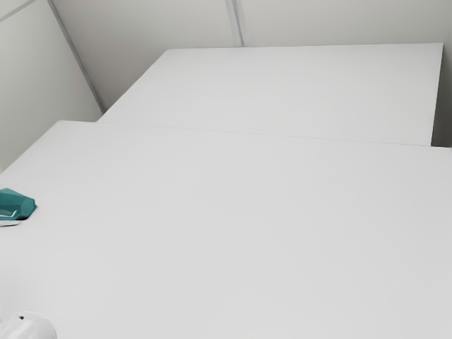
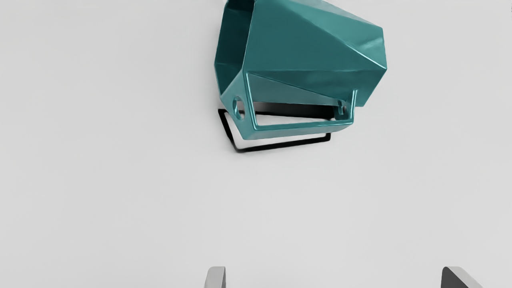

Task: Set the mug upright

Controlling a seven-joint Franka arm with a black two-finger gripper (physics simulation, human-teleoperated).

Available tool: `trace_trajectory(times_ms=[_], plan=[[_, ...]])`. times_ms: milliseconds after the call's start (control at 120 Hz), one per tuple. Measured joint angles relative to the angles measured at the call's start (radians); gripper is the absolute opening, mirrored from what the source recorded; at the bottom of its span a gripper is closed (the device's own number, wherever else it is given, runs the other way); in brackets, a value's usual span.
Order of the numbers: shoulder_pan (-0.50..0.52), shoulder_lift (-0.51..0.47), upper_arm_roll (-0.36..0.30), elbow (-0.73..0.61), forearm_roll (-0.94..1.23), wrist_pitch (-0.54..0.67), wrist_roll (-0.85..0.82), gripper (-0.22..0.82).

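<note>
Wrist view: teal mug (image 2: 308, 60) on its side on white surface (image 2: 120, 180), handle sideways; fingers (image 2: 215, 278) wide apart, holding nothing, clear of mug. Grasping and righting remain; upright pose not attained.

A white tabletop (image 1: 247, 233) lies in front of a second white surface (image 1: 296, 92), with pale panels (image 1: 148, 35) and grey strips (image 1: 235, 21) beyond.
</note>
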Motion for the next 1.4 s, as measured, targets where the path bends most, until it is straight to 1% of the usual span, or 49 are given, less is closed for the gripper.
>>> trace_trajectory(times_ms=[125, 233, 442, 683, 900, 1400], plan=[[-0.018, 0.057, -0.024, 0.028, -0.052, 0.038, 0.09, 0.58], [-0.028, 0.082, -0.043, 0.037, -0.09, 0.071, 0.161, 0.58], [-0.019, 0.113, -0.045, 0.053, -0.139, 0.122, 0.269, 0.58], [-0.012, 0.228, -0.046, 0.175, -0.202, 0.136, 0.357, 0.57], [-0.013, 0.222, -0.048, 0.174, -0.276, 0.103, 0.407, 0.57], [-0.026, 0.255, -0.062, 0.173, -0.312, 0.074, 0.463, 0.57]])
